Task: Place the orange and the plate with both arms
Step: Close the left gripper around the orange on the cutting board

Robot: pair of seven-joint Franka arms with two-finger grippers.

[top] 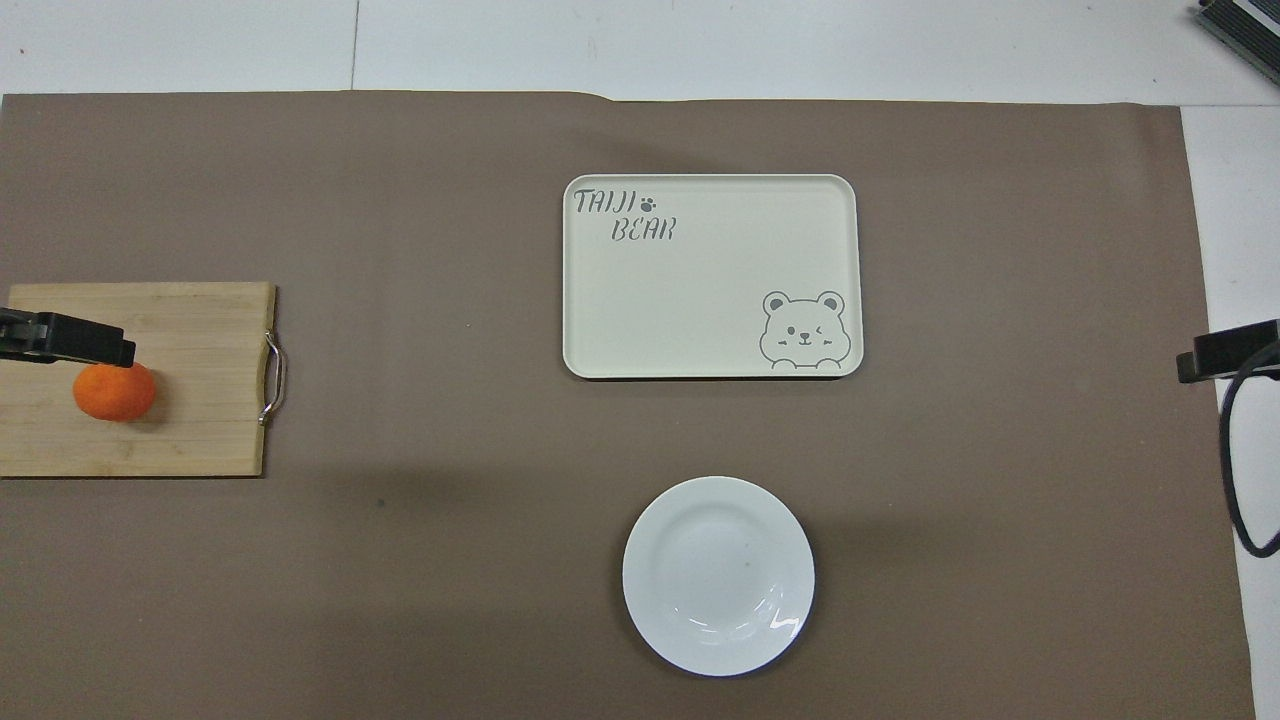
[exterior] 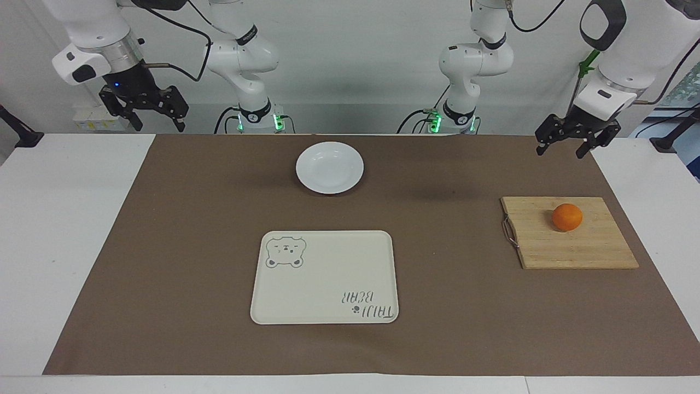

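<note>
Two grippers hang empty with fingers spread: your left gripper over the mat near the cutting board that carries the orange, your right gripper waiting. The plate sits nearest the robots (tray unfilled). You're on the approach; next, lower over the orange.

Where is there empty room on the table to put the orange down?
The cream tray is bare, and so is the white plate. Brown mat lies open between the tray and the cutting board, and at the right arm's end. The board is the only busy spot: the orange sits on it. Both grippers are up in the air.
</note>
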